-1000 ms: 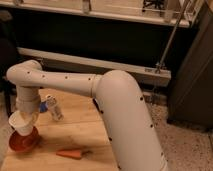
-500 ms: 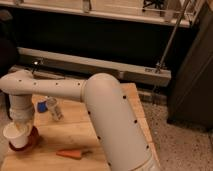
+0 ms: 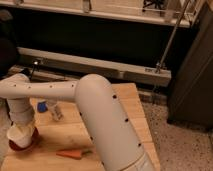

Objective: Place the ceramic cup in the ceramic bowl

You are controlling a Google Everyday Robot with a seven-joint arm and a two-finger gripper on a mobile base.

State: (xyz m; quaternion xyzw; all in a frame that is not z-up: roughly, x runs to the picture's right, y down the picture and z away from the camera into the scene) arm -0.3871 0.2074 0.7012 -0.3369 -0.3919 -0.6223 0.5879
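Note:
The white ceramic cup [image 3: 21, 136] sits tilted at the end of my arm, low over the left side of the wooden table. Directly under it lies the orange-red ceramic bowl [image 3: 14, 146], of which only the rim shows around the cup's base. My gripper [image 3: 22, 125] is at the cup's top, hidden behind the white wrist. Whether the cup rests in the bowl or hangs just above it I cannot tell.
A slim whitish bottle [image 3: 54, 110] stands behind the cup, with a small blue object [image 3: 42, 106] beside it. An orange carrot [image 3: 71, 153] lies near the table's front edge. The wooden table [image 3: 132, 107] ends at the right, over speckled floor.
My arm has swung further left and lower, carrying the cup with it. The cup now covers more of the bowl than before.

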